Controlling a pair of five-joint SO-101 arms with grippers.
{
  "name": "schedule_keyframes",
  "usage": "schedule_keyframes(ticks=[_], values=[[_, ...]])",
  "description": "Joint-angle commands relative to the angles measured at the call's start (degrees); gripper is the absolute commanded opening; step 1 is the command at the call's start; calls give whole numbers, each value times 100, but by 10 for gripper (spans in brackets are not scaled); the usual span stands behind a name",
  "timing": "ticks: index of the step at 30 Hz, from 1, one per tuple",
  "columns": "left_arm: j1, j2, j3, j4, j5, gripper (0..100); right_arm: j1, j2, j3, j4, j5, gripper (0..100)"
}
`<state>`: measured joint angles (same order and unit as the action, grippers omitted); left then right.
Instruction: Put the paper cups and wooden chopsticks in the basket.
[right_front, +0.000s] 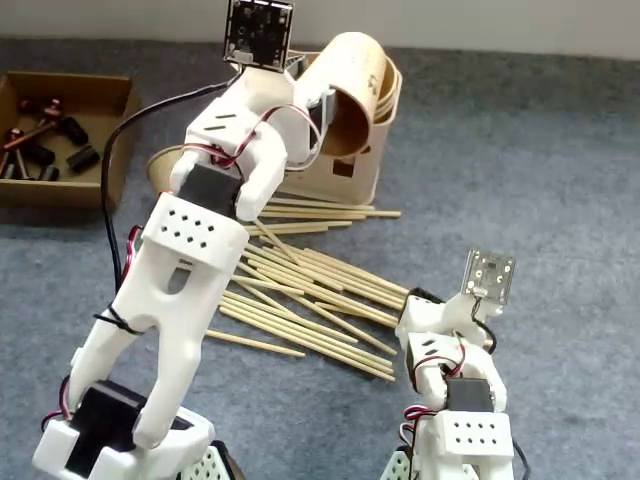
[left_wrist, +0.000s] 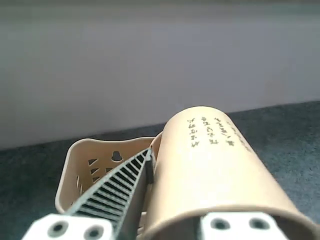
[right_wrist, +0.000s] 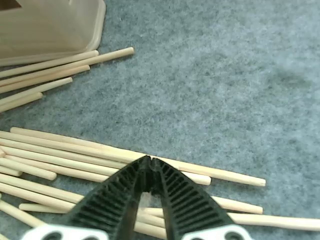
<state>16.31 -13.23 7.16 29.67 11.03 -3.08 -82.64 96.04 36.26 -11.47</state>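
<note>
Grey counter (right_front: 560, 180). The basket (right_front: 362, 165) stands at its far side, upright with the mouth up. A cardboard box (right_front: 112, 160) of small parts sits well apart from it.

Paper cup (right_front: 350, 90) is in the air directly over the basket; it lies on its side, long axis near level, open mouth facing back toward the left arm and closed base pointing away. Left tool (right_front: 322, 112) is clamped on the cup's rim, one finger (left_wrist: 120, 192) outside the wall. Judgement: the basket is straight below, so the drop turns on tipping or letting go in place, not on travel.

Wooden chopsticks (right_front: 310, 300) are scattered loose on the counter between basket and right arm; most have their long axes running from the basket side toward the right arm. Right tool (right_wrist: 149, 165) hangs just above them, tips together and holding nothing. Judgement: the right arm is the nearer one for the sticks.
</note>
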Motion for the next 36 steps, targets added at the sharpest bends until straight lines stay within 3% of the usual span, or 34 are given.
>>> schedule_keyframes(ticks=[1, 6, 17, 28, 33, 36], values=[[-40, -312, -321, -141, 35, 136, 40, -13, 637, -127, -26, 5], [-75, -321, -321, -141, 35, 197, 40, -13, 637, -127, -26, 5], [-75, -303, -989, -141, 35, 196, 40, -13, 637, -127, -26, 5], [-101, 4, -831, -149, -9, 197, 40, -13, 637, -127, -26, 5], [-242, 251, -778, -105, -475, 197, 40, -13, 637, -127, -26, 5], [-242, 321, -796, 431, -651, 196, 40, -13, 637, -127, -26, 5]])
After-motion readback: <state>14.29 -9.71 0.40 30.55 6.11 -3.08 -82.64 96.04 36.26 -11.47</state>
